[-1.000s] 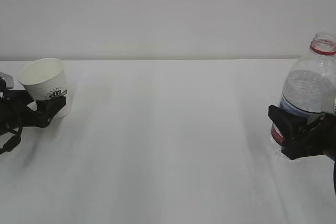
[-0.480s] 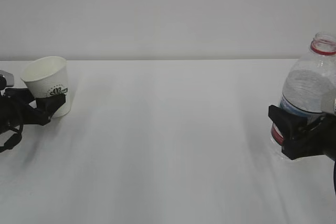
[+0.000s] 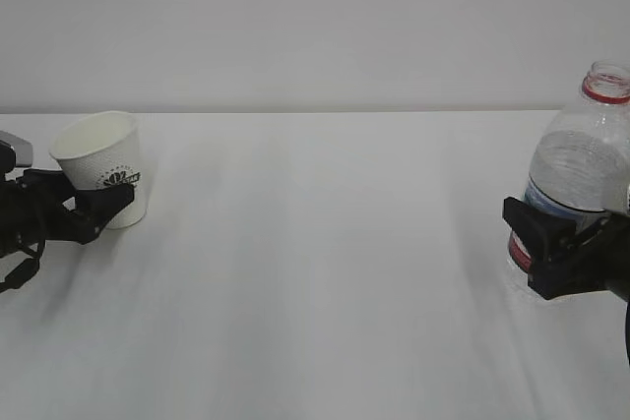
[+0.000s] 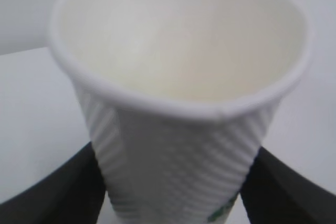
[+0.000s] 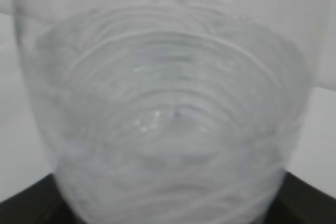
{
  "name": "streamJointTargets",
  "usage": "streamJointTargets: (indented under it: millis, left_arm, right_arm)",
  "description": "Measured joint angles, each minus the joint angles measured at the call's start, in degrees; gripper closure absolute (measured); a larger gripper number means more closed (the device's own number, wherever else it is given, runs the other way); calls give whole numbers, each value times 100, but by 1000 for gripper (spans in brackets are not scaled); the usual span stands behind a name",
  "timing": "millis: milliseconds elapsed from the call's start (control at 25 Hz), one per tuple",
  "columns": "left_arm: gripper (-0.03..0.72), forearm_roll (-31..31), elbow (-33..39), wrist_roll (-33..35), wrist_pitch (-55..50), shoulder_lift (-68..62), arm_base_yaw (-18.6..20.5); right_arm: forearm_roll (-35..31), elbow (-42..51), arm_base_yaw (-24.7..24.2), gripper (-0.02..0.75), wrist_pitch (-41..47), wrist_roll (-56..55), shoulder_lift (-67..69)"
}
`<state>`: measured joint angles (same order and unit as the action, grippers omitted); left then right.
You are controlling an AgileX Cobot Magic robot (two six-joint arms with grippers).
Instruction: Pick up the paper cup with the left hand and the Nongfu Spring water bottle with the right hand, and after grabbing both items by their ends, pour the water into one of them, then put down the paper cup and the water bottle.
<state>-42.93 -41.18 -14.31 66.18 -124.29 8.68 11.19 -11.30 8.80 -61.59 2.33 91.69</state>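
White paper cup [image 3: 101,167], far from the Nongfu Spring water bottle [image 3: 579,159], still leans, mouth tipped up and left; left hand [image 3: 84,209] fingers are closing around it, the right hand [image 3: 551,248] grips the bottle.

bright even light, faint soft shadows, both wrist views blurred

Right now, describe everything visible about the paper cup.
The paper cup is small, white and tapered, with ribbed walls, a rolled rim, a cream inside and a dark green leaf logo. It leans slightly, mouth tipped up and left, at the table's far left. The left hand's black fingers flank its lower part. No water shows inside.
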Motion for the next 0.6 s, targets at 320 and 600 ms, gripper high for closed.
streamJointTargets:
  millis: [320, 600]
  left_arm:
    - [141, -64, 529, -41, -10, 555, 0]
    - [141, -64, 1047, -50, -10, 1013, 0]
  right_arm:
    - [31, 0, 0, 232, 0, 0, 0]
    - [119, 0, 0, 232, 0, 0, 0]
